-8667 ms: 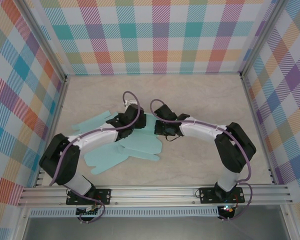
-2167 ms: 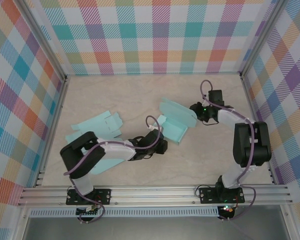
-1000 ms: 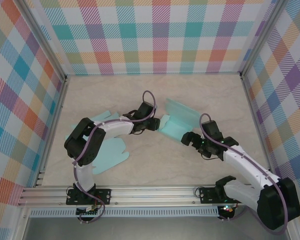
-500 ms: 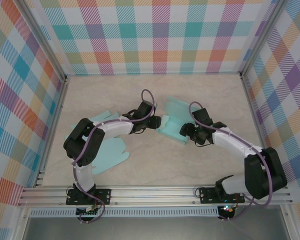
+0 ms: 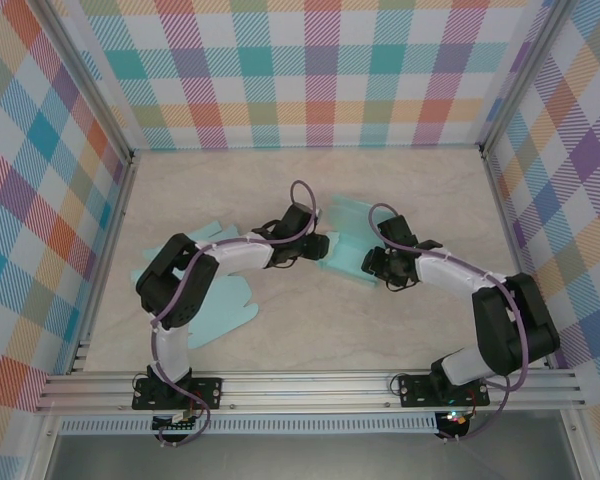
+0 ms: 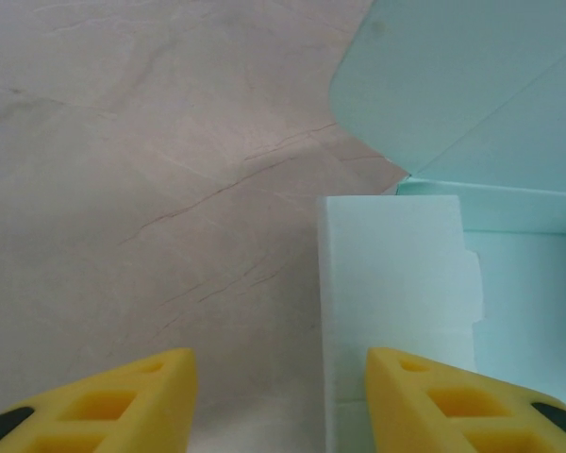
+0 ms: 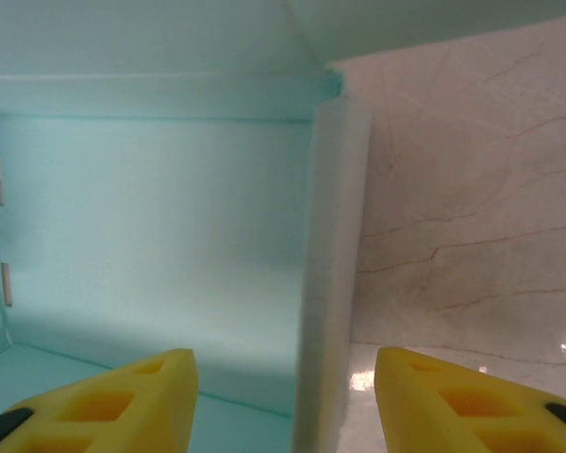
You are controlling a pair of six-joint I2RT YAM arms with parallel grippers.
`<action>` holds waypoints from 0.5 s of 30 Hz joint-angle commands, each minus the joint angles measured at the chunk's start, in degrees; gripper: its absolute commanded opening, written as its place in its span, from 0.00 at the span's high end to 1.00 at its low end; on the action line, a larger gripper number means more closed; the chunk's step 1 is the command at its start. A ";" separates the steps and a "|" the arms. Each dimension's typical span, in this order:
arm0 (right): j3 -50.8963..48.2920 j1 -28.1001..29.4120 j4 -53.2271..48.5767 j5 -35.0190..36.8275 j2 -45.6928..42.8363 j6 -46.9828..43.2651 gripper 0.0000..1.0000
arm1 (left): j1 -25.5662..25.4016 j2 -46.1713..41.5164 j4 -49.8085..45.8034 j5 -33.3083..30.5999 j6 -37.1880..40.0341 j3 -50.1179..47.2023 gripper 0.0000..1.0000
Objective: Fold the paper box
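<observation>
The marbled table (image 5: 430,190) sits inside plaid walls (image 5: 320,70). The paper box (image 5: 350,240) lies half erected near the table's centre. Treat it as light, thin card, likely to buckle or slide if you push it, and take hold at a wall edge close to a crease. The left gripper (image 6: 278,396) is spread, with a side flap (image 6: 391,283) just ahead of it. The right gripper (image 7: 283,396) is spread astride an upright wall (image 7: 332,245). Flat blanks (image 5: 215,310) lie to the left.

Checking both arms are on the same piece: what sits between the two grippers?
The half-folded paper box lies between the left gripper and the right gripper in the top view; each wrist view shows one of its walls between open jaws.
</observation>
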 commanded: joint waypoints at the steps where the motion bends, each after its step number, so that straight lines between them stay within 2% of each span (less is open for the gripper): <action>1: 1.54 0.29 2.04 0.15 1.78 -1.59 0.49 | -1.25 2.34 -0.46 -0.61 -0.71 2.84 0.50; 15: 1.24 0.28 3.86 -1.54 4.15 -3.91 0.60 | -4.00 5.39 -3.01 -4.03 -1.44 5.42 0.58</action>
